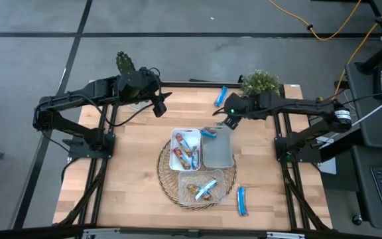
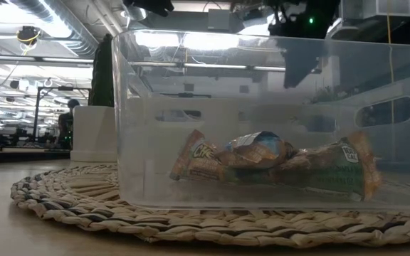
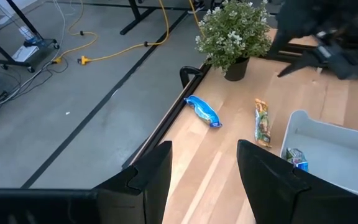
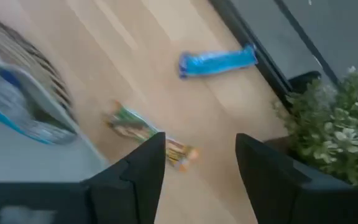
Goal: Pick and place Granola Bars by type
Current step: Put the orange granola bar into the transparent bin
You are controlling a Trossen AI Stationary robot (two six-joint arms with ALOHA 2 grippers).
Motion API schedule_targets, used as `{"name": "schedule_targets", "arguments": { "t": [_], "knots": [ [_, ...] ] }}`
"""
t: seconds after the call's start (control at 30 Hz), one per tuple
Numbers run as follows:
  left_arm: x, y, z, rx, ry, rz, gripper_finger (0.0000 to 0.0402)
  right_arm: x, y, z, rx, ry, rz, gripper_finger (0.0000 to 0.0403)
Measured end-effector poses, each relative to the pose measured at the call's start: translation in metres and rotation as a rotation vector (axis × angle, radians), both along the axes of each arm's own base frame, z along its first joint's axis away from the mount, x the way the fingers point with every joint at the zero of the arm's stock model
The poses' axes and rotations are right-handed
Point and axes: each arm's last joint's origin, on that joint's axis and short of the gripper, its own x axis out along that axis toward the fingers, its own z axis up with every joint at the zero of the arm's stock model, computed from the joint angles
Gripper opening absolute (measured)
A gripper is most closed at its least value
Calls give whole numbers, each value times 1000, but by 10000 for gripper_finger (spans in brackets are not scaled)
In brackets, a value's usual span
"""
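Note:
Both grippers are open and hold nothing. My left gripper [image 1: 160, 108] [image 3: 204, 149] hangs over the table's far left part. My right gripper [image 1: 229, 122] [image 4: 201, 140] hovers above a green-and-orange bar [image 4: 143, 129] [image 3: 262, 122] that lies flat on the wood, just beyond the grey tray's [image 1: 219, 151] far end. A blue bar [image 1: 221, 96] [image 4: 218, 62] lies near the far edge, another blue bar [image 1: 242, 200] near the front right. One bar [image 1: 209, 133] rests in the grey tray's far end. More bars fill the white tray [image 1: 184, 149] and the clear tray [image 1: 197, 189] [image 2: 276, 160].
The three trays sit on a round woven mat [image 1: 168, 182] at the table's middle. A potted plant [image 1: 260, 82] stands at the far edge by the right arm, and a dark cactus-like plant [image 1: 125, 63] by the left arm. Bare wood lies left and right of the mat.

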Motion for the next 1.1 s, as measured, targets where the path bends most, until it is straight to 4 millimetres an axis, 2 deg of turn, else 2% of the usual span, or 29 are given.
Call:
{"name": "schedule_targets", "arguments": {
  "t": [0.23, 0.4, 0.7, 0.9, 1.1],
  "knots": [
    [0, 0, 0, 2, 0, 9, 173, -4, -37, -6, 77, 2, 151, 241],
    [0, 0, 0, -14, -13, 25, 173, -12, -57, -22, 95, 45, 250, 284],
    [-1, 2, 0, -2, -13, 74, 173, -24, -61, -68, 121, 131, 392, 298],
    [-1, 2, 0, -7, -18, 79, 173, -25, -60, -87, 110, 109, 445, 298],
    [-1, 2, 0, -6, -18, 84, 173, -23, -61, -111, 185, 151, 458, 298]
  ]
}}
